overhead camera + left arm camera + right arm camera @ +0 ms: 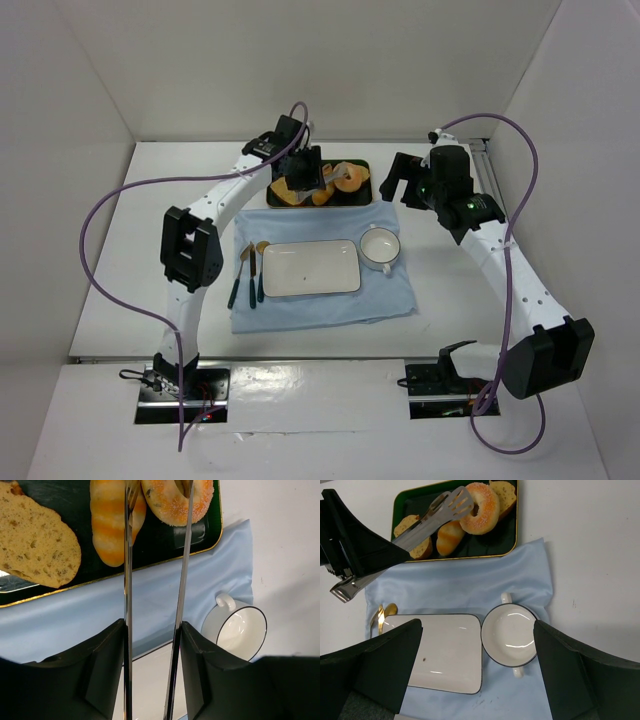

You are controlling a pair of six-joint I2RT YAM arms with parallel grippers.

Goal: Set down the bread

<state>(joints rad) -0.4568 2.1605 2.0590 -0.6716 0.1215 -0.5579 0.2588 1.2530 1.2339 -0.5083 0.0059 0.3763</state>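
Metal tongs (185,555) pinched in the left tool (152,647) reach the bread (170,505) on a dark tray (207,532); right tool (479,667) spread, near a white cup (510,632)

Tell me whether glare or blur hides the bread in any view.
Left wrist: bread sharp but cropped at the top edge, tongs crossing it. Right wrist: bread clear, mild glare on the plate. Top external: bread small, no glare.
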